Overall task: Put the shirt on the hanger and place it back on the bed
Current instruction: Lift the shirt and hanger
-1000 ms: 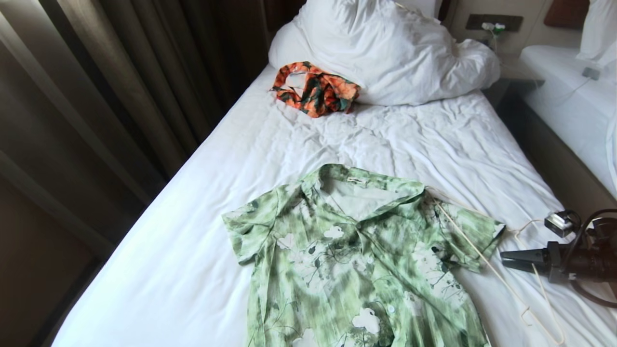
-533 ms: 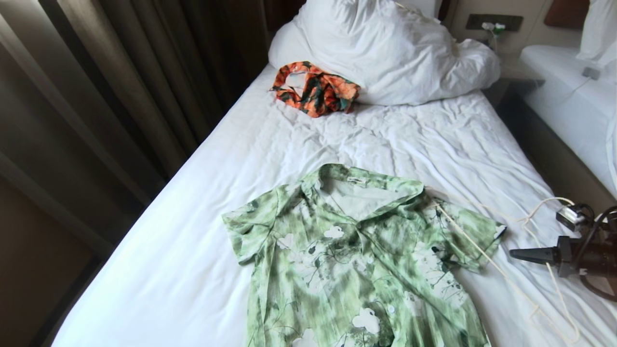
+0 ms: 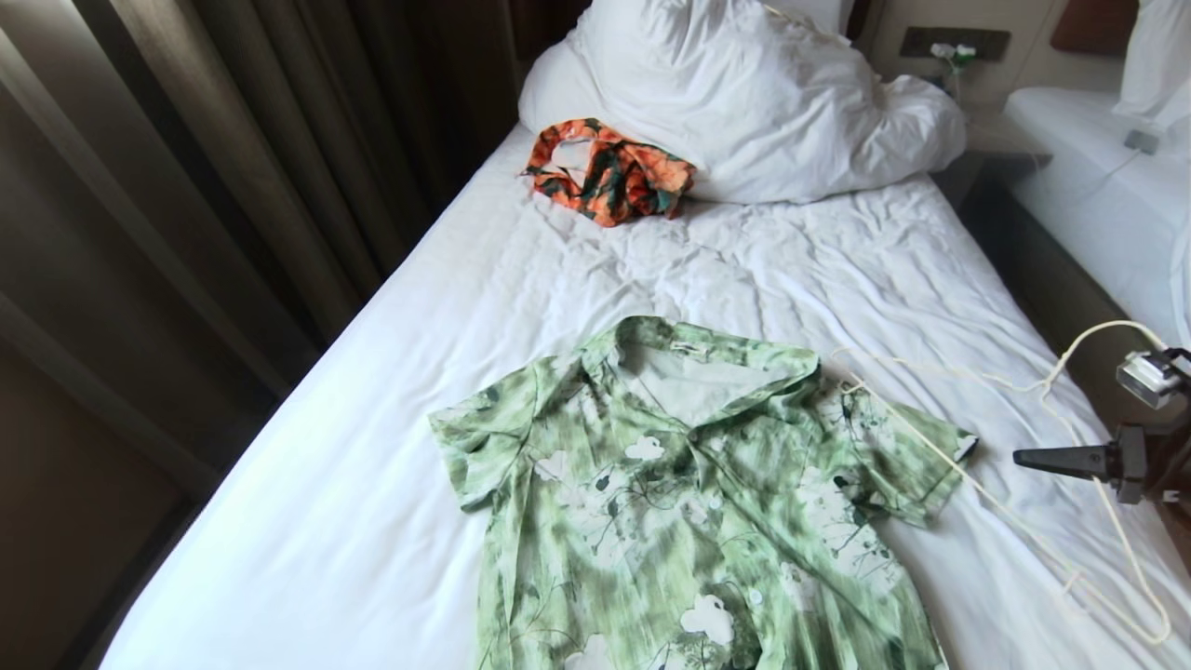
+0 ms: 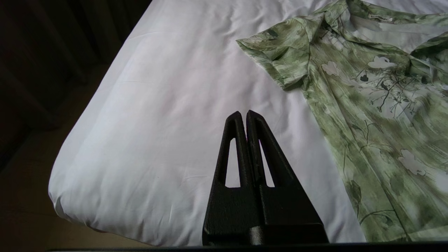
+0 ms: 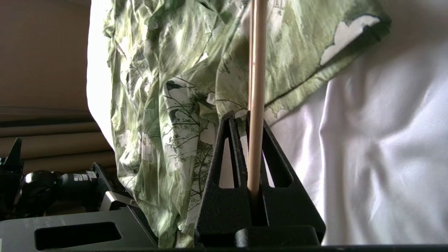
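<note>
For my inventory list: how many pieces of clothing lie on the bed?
2. The green shirt lies spread flat on the near part of the bed; an orange patterned garment lies crumpled against the duvet. Others may be hidden under it.

I see the shirt [image 3: 689, 502] as thin, soft cloth. The bed [image 3: 391, 484] sheet looks smooth, wrinkled cotton. My right gripper's fingers [image 5: 273, 164] look matt, grainy black plastic.

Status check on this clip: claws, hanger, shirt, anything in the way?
Right claw shut on hanger. Left claw shut, empty, over bed. Shirt flat, hanger not in it. Nothing in the way.
</note>
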You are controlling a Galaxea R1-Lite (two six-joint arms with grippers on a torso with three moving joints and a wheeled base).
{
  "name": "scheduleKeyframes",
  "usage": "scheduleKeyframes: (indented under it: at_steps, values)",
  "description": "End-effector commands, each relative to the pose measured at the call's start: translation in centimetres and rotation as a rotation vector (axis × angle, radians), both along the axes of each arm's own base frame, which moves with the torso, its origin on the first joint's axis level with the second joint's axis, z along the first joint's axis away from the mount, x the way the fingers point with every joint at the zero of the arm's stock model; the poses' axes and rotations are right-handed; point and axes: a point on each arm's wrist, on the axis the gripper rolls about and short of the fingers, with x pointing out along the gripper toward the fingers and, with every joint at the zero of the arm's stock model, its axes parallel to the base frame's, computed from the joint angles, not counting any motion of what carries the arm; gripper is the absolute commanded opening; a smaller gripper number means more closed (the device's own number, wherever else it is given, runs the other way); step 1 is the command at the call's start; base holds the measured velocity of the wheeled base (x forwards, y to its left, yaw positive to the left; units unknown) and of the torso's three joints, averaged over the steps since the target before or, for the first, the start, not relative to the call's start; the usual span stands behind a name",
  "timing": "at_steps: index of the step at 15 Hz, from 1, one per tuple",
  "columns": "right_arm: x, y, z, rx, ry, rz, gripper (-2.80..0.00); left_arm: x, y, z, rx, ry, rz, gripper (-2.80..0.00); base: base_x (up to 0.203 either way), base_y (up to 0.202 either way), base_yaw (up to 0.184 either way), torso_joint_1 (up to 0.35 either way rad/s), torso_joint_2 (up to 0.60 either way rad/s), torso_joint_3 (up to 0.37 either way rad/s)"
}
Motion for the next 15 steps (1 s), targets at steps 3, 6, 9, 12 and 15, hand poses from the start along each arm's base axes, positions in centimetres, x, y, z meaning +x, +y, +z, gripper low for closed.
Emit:
scheduleKeyframes:
  at_steps: [3, 6, 9, 12, 15]
  values:
    - [-2.3, 1.4, 5.7, -0.098, -0.168, 0.017, -2.8, 0.0, 0.0, 0.0, -0.001, -0.001, 0.0, -2.8, 0.0, 0.0, 0.0, 0.0, 0.0, 0.0]
    - [-4.0, 2.4, 8.3, -0.151, -0.251, 0.042, -2.8, 0.0, 0.0, 0.0, -0.001, -0.001, 0.0, -2.8, 0.0, 0.0, 0.0, 0.0, 0.0, 0.0]
    - [-5.0, 3.8, 10.5, -0.192, -0.346, 0.086, -2.8, 0.0, 0.0, 0.0, -0.001, 0.0, 0.0, -2.8, 0.0, 0.0, 0.0, 0.0, 0.0, 0.0]
    - [-5.1, 6.3, 12.9, -0.216, -0.438, 0.172, -2.8, 0.0, 0.0, 0.0, -0.001, -0.001, 0.0, -2.8, 0.0, 0.0, 0.0, 0.0, 0.0, 0.0]
    - [-4.9, 9.6, 14.9, -0.221, -0.518, 0.291, -2.8, 0.0, 0.0, 0.0, -0.001, -0.001, 0.0, -2.8, 0.0, 0.0, 0.0, 0.0, 0.0, 0.0]
